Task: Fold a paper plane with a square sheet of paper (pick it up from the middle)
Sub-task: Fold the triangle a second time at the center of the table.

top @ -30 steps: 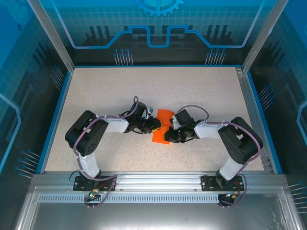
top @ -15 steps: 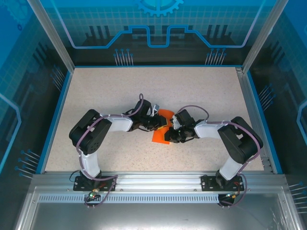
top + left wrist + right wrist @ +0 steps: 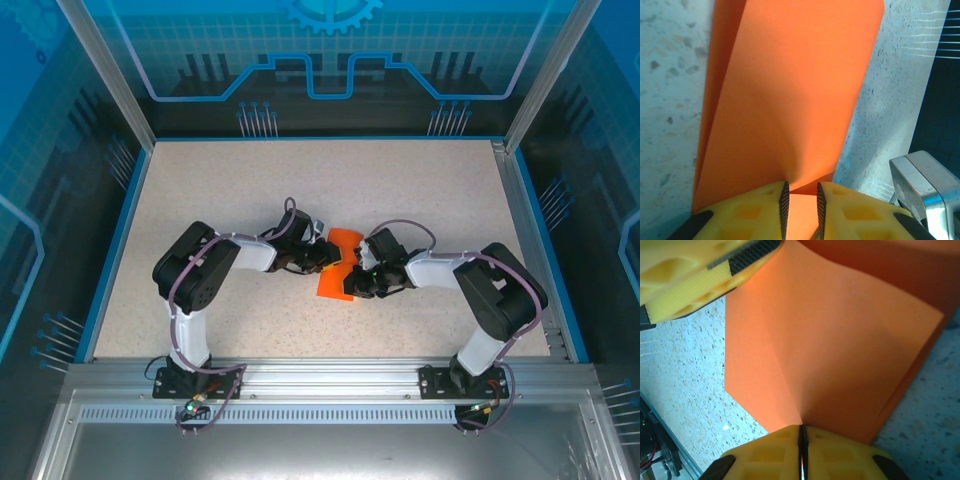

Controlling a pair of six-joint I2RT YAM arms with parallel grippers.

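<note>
The left pincer (image 3: 800, 201) is part open at the fold, and the right pincer (image 3: 801, 440) clamps the bright orange, creased, half-folded sheet of paper (image 3: 335, 283).

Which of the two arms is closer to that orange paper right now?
Neither left nor right: both touch it. The left gripper is at the orange paper from the left side, its fingers apart; the right gripper has its jaws shut on the opposite edge, from the right.

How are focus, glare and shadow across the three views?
Top external: even light, sharp, the orange paper small in frame. Left wrist: paper close and crisp, yellow fingers slightly soft, white glare streaks on the table at upper right. Right wrist: the paper's far fold shadowed, glints on the table lower left.
</note>
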